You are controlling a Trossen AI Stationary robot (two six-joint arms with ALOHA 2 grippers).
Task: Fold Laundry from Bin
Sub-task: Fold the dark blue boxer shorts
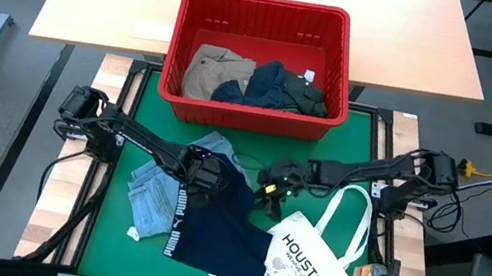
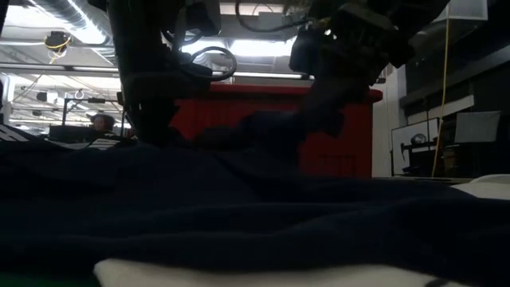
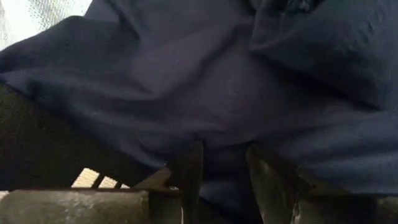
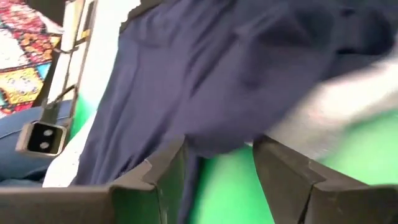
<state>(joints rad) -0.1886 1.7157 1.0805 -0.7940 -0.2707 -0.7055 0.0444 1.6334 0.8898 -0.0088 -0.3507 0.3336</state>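
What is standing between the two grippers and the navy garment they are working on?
Nothing visible does. The left gripper and the right gripper are both already at the navy PUMA garment on the green mat; each wrist view shows navy cloth right at that arm's jaws.

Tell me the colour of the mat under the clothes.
Green mat, seen best in the high view.

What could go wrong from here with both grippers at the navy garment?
1. The navy garment overlaps the denim piece and the white tote bag; pulling it may drag either along.
2. The left gripper and right gripper are both still part open; if they grip only an edge of cloth, it may slip out or spread unevenly.
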